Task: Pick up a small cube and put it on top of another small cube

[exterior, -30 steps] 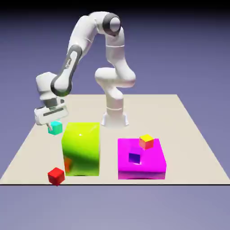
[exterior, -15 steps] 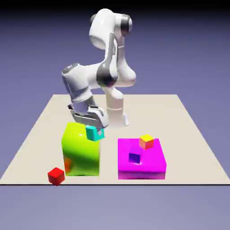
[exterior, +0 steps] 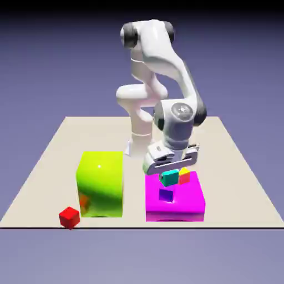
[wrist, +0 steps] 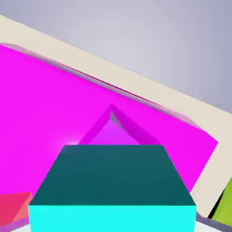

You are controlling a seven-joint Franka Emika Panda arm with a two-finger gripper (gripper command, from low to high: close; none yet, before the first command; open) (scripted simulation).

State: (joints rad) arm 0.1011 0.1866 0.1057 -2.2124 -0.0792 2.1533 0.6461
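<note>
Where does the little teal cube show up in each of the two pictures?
Exterior view: the teal cube sits right of center, just under the hand, over the magenta slab.
Hand view: the teal cube fills the bottom middle, large and close.
Shared landmark: the magenta slab lies behind the cube in both views.

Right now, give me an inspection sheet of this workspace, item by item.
Surface: beige table, bare at the edges.
Job's things: teal cube under the gripper, above the small purple cube on the magenta block.
Clutter: lime-green block; small red cube; orange-yellow cube on the magenta block.
Gripper: gripper over the teal cube; grip cannot be judged.
Cables: nothing seen.
Surroundings: plain blue-violet backdrop.
</note>
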